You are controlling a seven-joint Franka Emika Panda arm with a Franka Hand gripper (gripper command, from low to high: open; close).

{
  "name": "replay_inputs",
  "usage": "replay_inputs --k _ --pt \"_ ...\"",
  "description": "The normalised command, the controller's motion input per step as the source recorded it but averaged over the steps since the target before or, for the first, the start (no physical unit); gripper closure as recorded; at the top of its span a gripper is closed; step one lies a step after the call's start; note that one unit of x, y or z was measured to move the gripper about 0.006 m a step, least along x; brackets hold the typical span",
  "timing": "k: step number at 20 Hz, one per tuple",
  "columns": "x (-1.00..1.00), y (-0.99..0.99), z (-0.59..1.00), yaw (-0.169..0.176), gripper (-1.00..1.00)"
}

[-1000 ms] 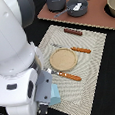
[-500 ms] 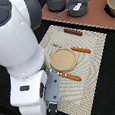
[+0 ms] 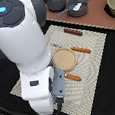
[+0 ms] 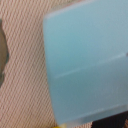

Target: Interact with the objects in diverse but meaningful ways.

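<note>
One pale blue block (image 4: 85,65), unlabeled, woven mat (image 4: 25,75)

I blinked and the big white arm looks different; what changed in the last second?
The arm swung further over the mat, now hiding the pale blue block that showed beside it earlier. The plate, the sausage and the orange-handled cutlery stayed put.
</note>
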Motion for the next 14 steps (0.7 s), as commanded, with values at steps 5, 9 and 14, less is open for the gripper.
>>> replay_inputs --k 5,9,14 --pt "0.27 -0.08 0.0 0.034 -1.0" --pt "0.28 -0.01 0.01 0.051 1.0" --pt "0.53 0.0 0.32 0.004 1.0"
